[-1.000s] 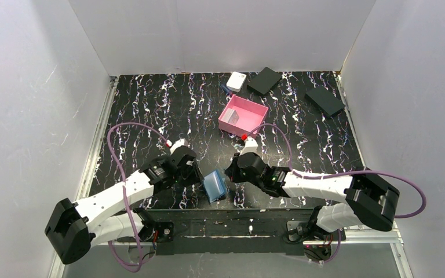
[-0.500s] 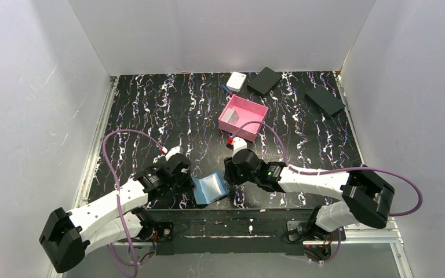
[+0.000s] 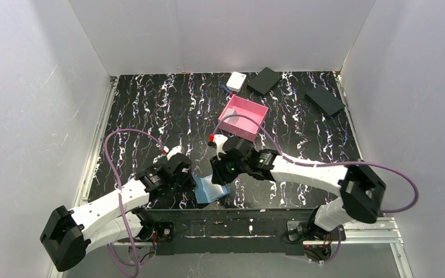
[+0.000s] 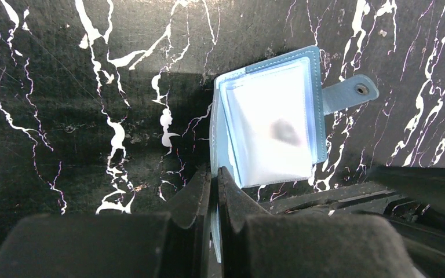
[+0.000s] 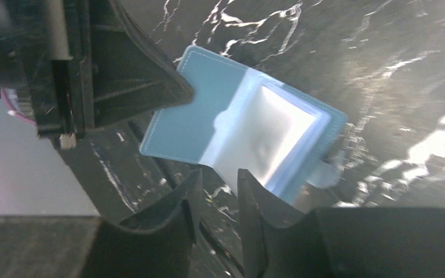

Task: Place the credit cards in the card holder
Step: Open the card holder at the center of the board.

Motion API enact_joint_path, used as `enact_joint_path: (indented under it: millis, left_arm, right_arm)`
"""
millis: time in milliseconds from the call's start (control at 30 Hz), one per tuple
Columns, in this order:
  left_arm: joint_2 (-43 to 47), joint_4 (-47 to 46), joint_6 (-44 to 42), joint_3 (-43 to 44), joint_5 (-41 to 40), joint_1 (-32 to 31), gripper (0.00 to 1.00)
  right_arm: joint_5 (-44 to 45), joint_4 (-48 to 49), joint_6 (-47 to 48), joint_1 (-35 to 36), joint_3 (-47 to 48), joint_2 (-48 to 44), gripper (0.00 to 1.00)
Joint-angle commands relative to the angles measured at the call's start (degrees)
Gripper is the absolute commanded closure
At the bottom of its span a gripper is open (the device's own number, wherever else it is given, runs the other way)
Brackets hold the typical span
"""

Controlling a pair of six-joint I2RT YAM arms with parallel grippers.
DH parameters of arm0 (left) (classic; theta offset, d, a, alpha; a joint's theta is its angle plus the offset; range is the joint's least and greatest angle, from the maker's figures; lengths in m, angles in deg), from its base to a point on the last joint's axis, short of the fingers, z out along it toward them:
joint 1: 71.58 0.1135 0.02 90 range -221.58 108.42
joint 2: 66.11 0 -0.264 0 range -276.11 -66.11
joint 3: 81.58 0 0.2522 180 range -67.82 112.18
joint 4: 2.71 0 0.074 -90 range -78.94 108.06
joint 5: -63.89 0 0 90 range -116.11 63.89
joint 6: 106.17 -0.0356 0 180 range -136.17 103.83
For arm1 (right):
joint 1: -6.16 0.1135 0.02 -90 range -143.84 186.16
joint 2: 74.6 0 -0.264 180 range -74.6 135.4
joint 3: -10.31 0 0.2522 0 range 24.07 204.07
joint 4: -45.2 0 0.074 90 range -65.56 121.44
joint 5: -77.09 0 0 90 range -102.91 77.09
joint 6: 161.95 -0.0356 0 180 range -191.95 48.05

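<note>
Card holder (image 4: 272,124) lies open at the near edge of the surface (image 3: 150,116), between the two arms, clear sleeves (image 5: 266,133) facing up. Left claw (image 4: 214,174) is pinched shut on the edge of the blue cover, pinning that flap. Right claw (image 5: 219,176) is roughly a quarter open, empty, hanging just over the sleeves. Snap tab (image 4: 350,92) points away from the left claw. Right arm sits nearer the pockets.

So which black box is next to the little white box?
The left black box, lying just right of the white box at the far edge. The other black box sits alone, farther to the right.
</note>
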Motion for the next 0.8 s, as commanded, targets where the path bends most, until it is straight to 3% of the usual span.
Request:
enact_joint_path:
  millis: [0,233,500,600,767]
  left_arm:
    - [0.9,0.7,-0.6,-0.9,-1.9,-0.3,1.00]
    - [1.6,1.0,-0.3,-1.9,-2.1,-0.3,1.00]
    - [-2.2,6.4,-4.0,-0.5,-5.2,0.1,1.00]
    - [-6.5,9.4,-5.2,1.6,-5.7,0.1,1.00]
    - [-7.2,7.6,-4.7,1.0,-4.5,0.1,1.00]
  right_arm:
    - [-9.9,9.3,-2.9,-1.5,-1.4,7.2,0.72]
    - [-9.8,14.5,-1.6,-3.8,-5.9,11.1,0.83]
    - [-6.8,19.3,-1.3,-4.0,-11.5,12.5,0.85]
    - [-9.1,20.2,-2.6,-4.0,-11.6,12.6,0.80]
    - [-9.3,17.3,-5.6,-4.1,-11.2,8.9,0.62]
